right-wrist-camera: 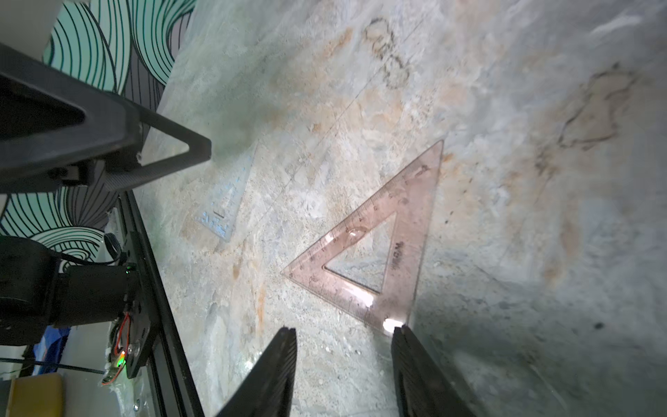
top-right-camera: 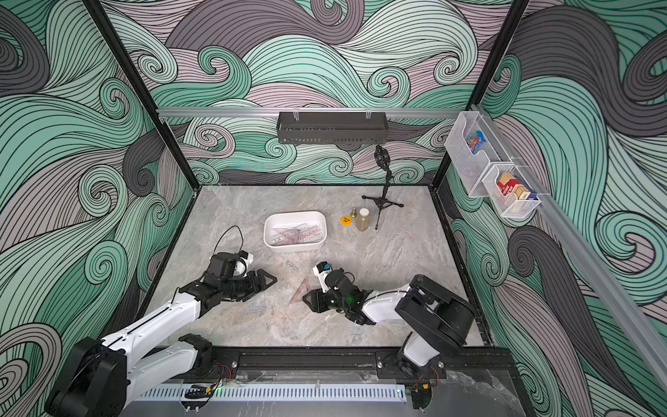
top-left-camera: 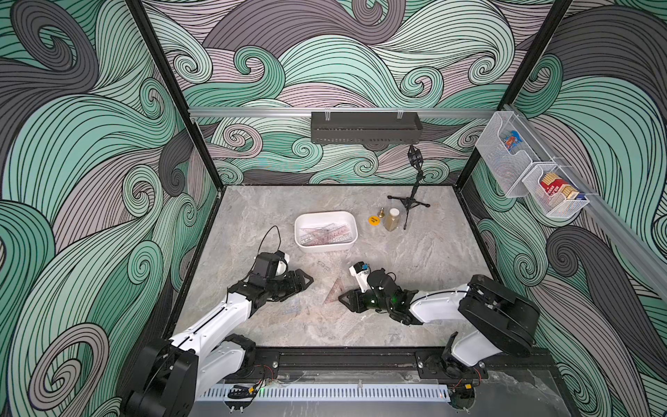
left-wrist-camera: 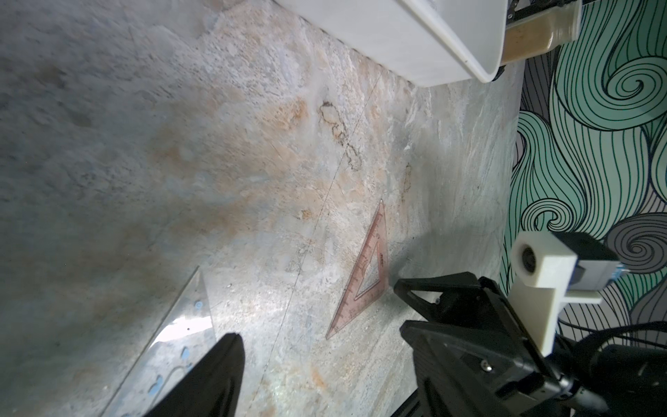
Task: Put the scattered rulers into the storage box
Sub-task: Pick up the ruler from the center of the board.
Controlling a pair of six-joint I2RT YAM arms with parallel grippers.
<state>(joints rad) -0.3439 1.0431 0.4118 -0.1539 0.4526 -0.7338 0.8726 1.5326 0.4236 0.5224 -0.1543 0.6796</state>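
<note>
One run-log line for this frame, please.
phase: pre-grasp | right gripper: open, at corner of pink triangle lying flat | left gripper: open, near clear triangle | storage box: holds several rulers

Top views evenly lit; wrist views patchy with glare.
Both top views are bright, with diffuse light from above. Shadows on the counter (top-left-camera: 325, 325) are soft-edged, the frame posts (top-left-camera: 178, 90) bend wide-angle toward the edges, and the overall picture is slightly soft. Left wrist view: part of the counter is dim and smeary with a bright patch mid-frame, white glare sits on the clear triangle ruler (left-wrist-camera: 180, 325), and the storage box (left-wrist-camera: 433, 43) wall is close to blown out. Right wrist view: hot glare spots on the pink triangle ruler (right-wrist-camera: 408, 224), heavy shadow on the counter just beside it, darker corners, fisheye stretch at the edges.
</note>
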